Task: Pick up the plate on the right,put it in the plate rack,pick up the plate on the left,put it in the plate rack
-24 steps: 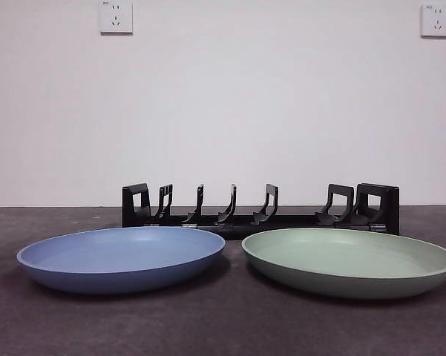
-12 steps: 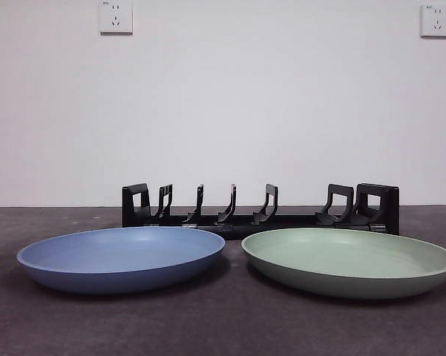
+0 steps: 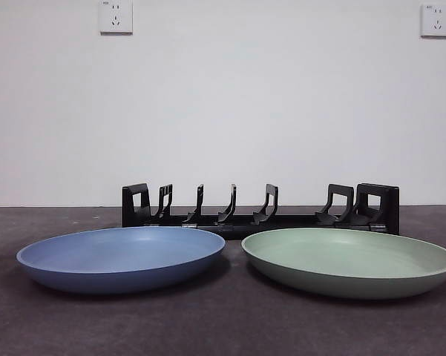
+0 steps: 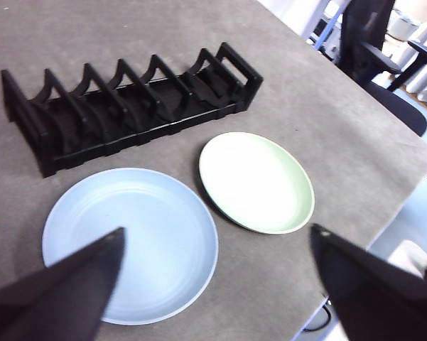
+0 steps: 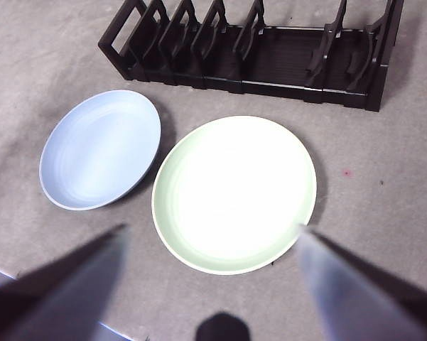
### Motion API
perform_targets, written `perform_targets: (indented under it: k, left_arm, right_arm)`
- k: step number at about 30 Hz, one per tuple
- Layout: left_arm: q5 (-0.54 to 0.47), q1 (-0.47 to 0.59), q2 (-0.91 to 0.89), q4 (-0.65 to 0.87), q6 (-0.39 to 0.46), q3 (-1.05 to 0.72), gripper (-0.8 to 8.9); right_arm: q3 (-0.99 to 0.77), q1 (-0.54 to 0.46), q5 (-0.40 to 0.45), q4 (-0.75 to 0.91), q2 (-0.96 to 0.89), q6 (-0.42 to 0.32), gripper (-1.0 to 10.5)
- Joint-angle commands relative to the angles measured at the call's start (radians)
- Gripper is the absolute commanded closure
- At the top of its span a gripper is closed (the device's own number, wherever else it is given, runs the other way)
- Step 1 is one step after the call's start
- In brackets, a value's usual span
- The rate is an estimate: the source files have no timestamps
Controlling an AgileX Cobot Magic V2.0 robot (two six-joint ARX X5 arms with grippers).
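Two plates lie flat before the plate rack (image 3: 260,205), both tools spread wide.

Blue plate (image 3: 121,257) and green plate (image 3: 349,260) sit side by side, apart, on the worktop (image 3: 223,326). Left tool (image 4: 217,245) and right tool (image 5: 209,238) hang above them, holding nothing.

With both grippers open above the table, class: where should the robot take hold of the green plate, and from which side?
Probably at the rim. The green plate lies flat on the table, shallow, with a raised edge, so only the lip offers a pinch. The right gripper hangs open above it; coming down over the rim away from the blue plate and the plate rack looks safest.
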Motion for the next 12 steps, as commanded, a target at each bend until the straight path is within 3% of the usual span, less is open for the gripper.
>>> perform_targets:
  k: [1, 12]
  left_arm:
    - [0.005, -0.025, 0.028, -0.011, 0.030, 0.034, 1.79]
    - [0.005, -0.171, 0.104, -0.009, 0.075, 0.043, 1.80]
  right_arm:
    - [0.005, 0.000, 0.004, 0.005, 0.022, 0.011, 4.1]
    - [0.005, 0.001, 0.015, 0.111, 0.458, 0.035, 4.2]
